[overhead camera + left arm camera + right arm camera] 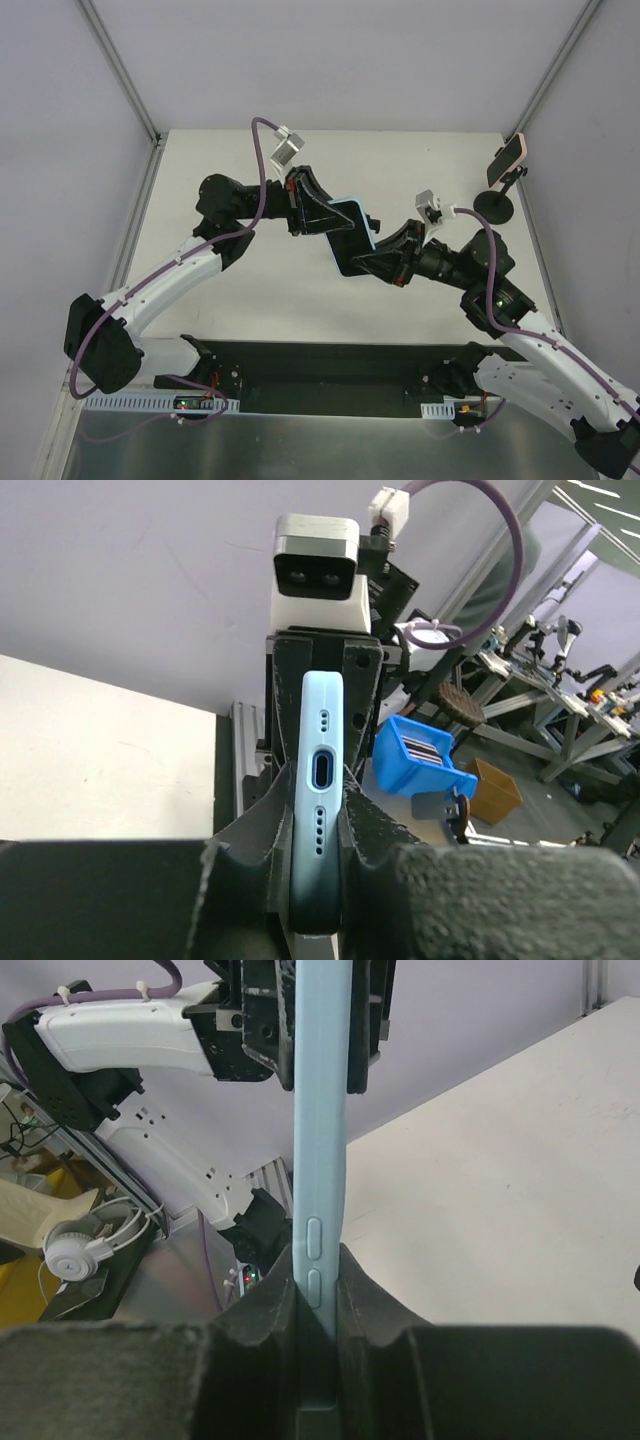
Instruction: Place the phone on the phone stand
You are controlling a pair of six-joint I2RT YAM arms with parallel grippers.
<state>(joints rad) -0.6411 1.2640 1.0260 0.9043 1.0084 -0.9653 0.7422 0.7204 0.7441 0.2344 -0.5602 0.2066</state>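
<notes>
My left claw (333, 215) and right claw (368, 262) both clamp the phone (355, 240), long axis between them; the stand (497, 206) sits far right, nearer my right claw.

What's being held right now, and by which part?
The light-blue phone, mid-air, by both arms: left fingers clamp its flat faces at the charging-port end, right fingers clamp them by the side buttons.

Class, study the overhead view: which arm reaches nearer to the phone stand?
Right. The right arm ends beside the phone stand, on its near left, jaws shut on the phone; the left arm holds the phone's other end, farther left.
</notes>
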